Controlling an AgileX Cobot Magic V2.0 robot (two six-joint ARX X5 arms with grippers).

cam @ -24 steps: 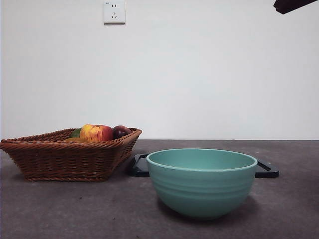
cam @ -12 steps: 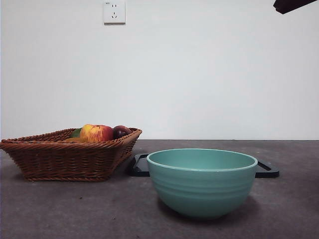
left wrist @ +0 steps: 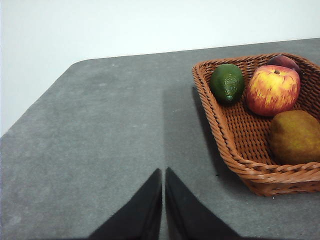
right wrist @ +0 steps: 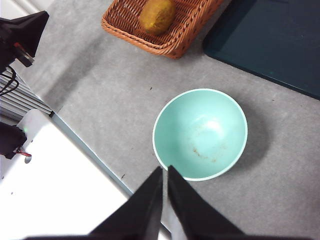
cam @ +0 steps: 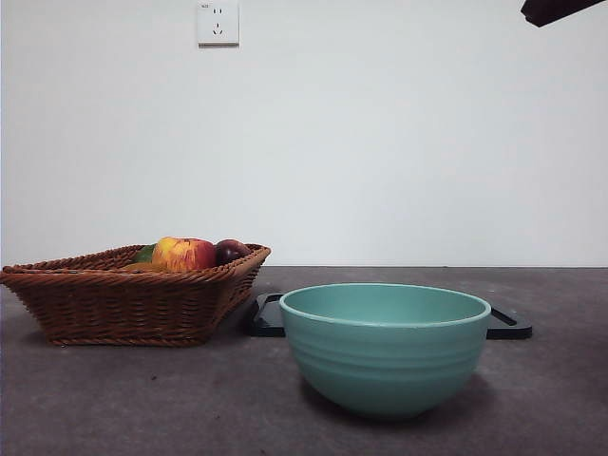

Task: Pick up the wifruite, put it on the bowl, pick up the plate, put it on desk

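The orange-brown wifruite (left wrist: 295,136) lies in the wicker basket (left wrist: 235,145) and also shows in the right wrist view (right wrist: 157,15). The empty teal bowl (cam: 385,356) stands on the desk (cam: 142,399) to the right of the basket. A dark flat plate (cam: 267,318) lies behind the bowl. My left gripper (left wrist: 163,172) is shut and empty over bare desk beside the basket. My right gripper (right wrist: 165,170) is shut and empty, high above the bowl (right wrist: 200,132), near its rim. A black arm tip (cam: 560,9) shows at the front view's top right corner.
The basket (cam: 123,304) also holds a red-and-yellow apple (left wrist: 272,90), a green avocado (left wrist: 227,82) and a dark purple fruit (left wrist: 284,61). The plate (right wrist: 270,40) is large and dark teal. A white base (right wrist: 50,180) borders the desk's edge.
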